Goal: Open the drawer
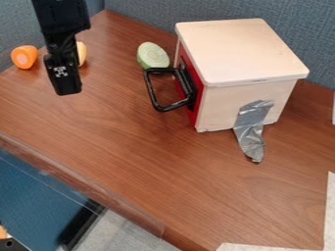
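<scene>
Pincer [68, 89]: black, upper left of the frame, apart from the handle [151, 91]; released or clenched, we cannot tell. Drawer [193, 115]: red-fronted, in the pale box [239, 49], upper centre; closed, by our reading. Step in hand: approach, we judge. Next move: bring pincer rightward to handle, engage it, draw leftward, box kept steady.

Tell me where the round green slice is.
In the camera view, the green slice lies on the table near the picture's upper middle, just left of the pale box and above its black handle.
</scene>
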